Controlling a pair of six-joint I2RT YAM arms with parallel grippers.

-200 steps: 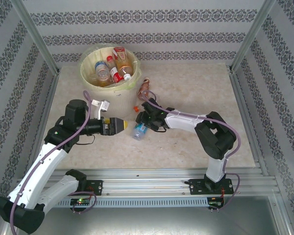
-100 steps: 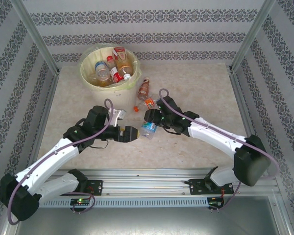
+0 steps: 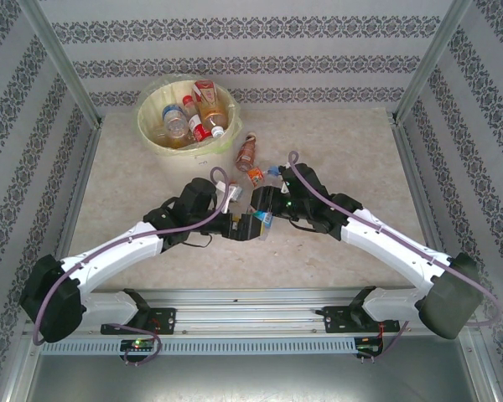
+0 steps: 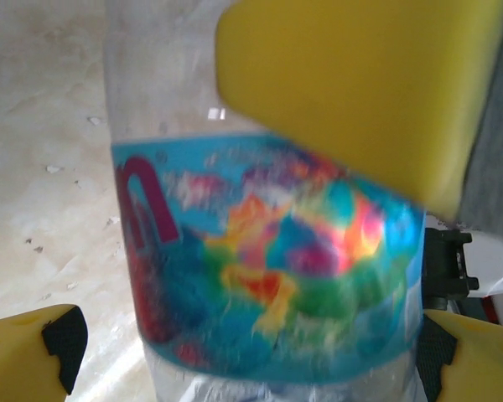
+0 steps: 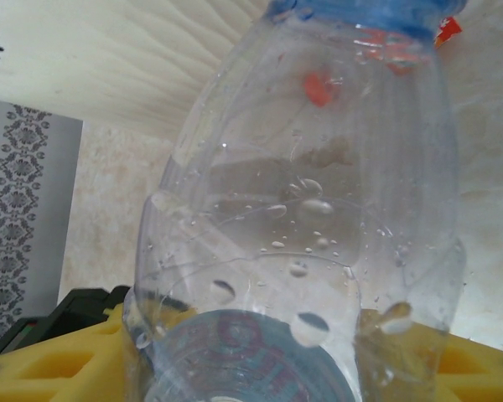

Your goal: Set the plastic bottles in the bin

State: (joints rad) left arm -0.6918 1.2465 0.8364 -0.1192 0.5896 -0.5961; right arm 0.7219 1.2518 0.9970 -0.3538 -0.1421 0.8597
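Right hand is closed partway round a small clear plastic bottle with a bright blue, many-coloured label. Its yellow fingers sit against either side of the body in the right wrist view, and one broad yellow pad lies on the bottle's upper part in the left wrist view. Left hand is spread wide, with its yellow fingertips on either side of the same bottle near the lower edge of the label. One fingertip stands apart from the plastic; whether the other touches it I cannot tell. The two arms meet over the middle of the pale marbled table. A round pale yellow plastic bin lined with a translucent bag stands at the far left, well apart from the held bottle, with several red- and orange-labelled bottles inside. Between the bin and the hands, a brownish bottle and a smaller orange-labelled bottle lie on the table, the latter just beside the right wrist. In the left wrist view the held bottle's long axis runs top to bottom, across the gap between the left fingers. From above it is small and half covered, and it seems to point toward the near edge. Which end carries the cap I cannot tell.
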